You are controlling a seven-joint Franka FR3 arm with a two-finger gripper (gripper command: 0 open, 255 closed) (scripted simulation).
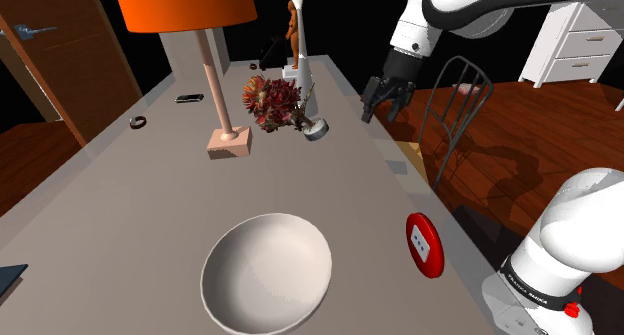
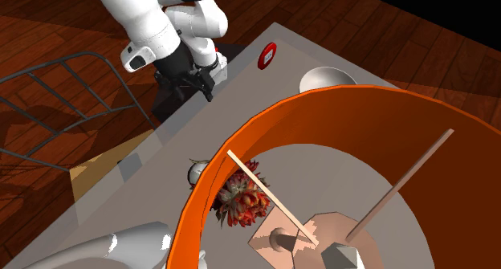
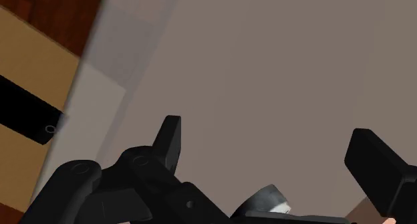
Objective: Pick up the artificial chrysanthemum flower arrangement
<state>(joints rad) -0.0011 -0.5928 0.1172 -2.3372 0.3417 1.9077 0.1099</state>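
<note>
Fingers (image 1: 371,109) hang above the desk (image 1: 120,213), over its right edge in the shoulder view. They are spread wide. In the wrist view, bare desk top shows between the fingers (image 3: 170,139) and nothing is held.

Flowers (image 1: 273,102): a dark red and rust cluster, far half of the desk, just right of the lamp (image 1: 227,141) base. A small pale pot (image 1: 317,130) sits at the right end of the cluster. The arrangement looks tipped away from the fingers, though the lean cannot be confirmed. The fingers are to its right, near but not touching. In the second exterior view the flowers (image 2: 239,200) sit partly under the orange lamp shade rim.

Bowl (image 1: 266,273) is near the stand, well apart from the flowers. A wire chair (image 1: 455,98) stands off the right edge.

Judgement: approach stage, no grasp begun.

Risks from here:
- The lamp base and stem are close on the left of the flowers. A wide or overshot approach could knock the lamp.
- The blooms look soft and irregular. Closing on petals alone would likely slip or crush them. The pot looks like the firmer hold.
- If the pot does lie tipped, a finger touching one side first could roll or push it away.
- The shade overhangs the target, so a steep descent by the arm risks catching its rim.
</note>
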